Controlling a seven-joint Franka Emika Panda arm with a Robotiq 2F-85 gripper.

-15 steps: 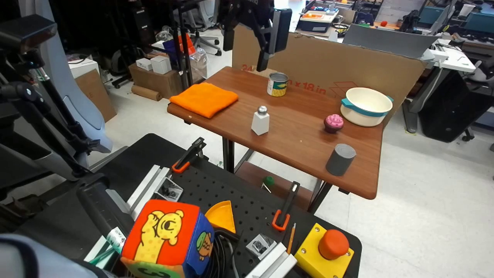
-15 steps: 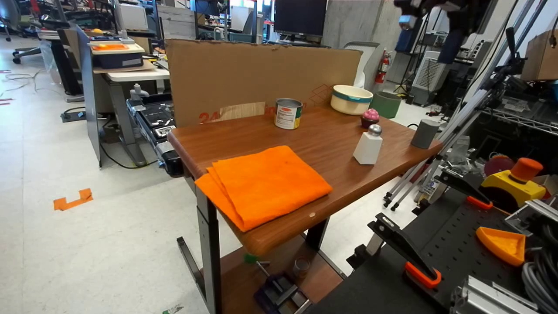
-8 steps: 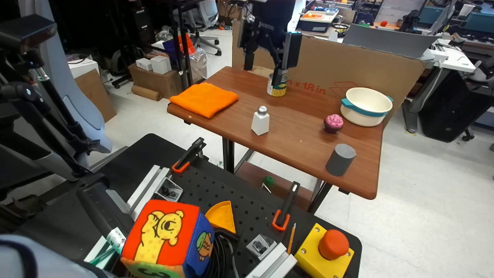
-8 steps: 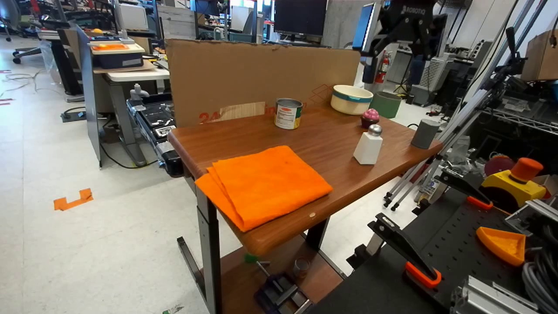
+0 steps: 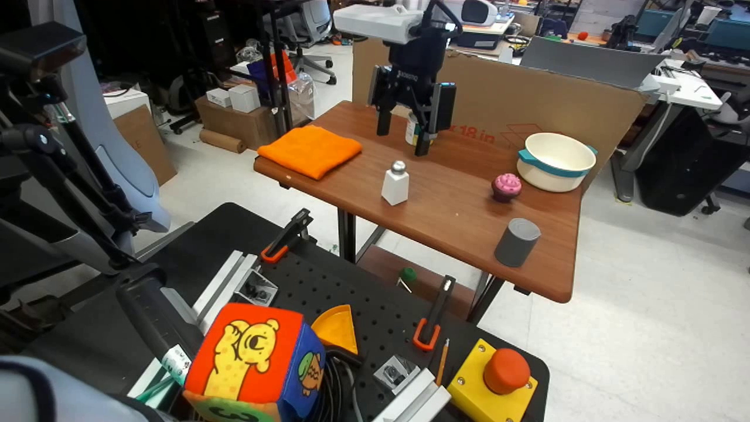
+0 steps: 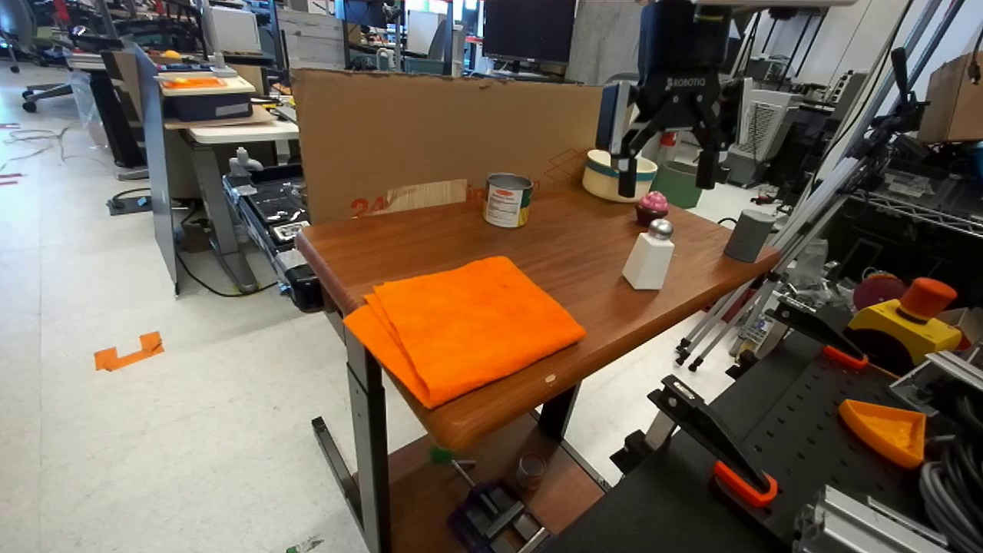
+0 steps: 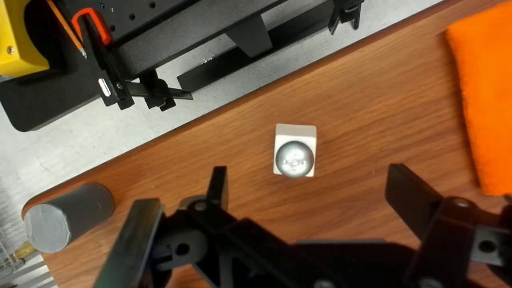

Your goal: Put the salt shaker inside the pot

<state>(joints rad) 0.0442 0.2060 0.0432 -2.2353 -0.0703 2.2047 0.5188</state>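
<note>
The bench is carrying the salt shaker, standing upright near the edge facing the black platform, well apart from the pot. The pot is sitting at one end, a cupcake standing near it. The claw is hanging above the bench, its jaws spread wide. An orange cloth is lying folded at the opposite end. A cardboard sheet is rising behind; pale flooring is showing below; a white desk is standing beyond.
</note>
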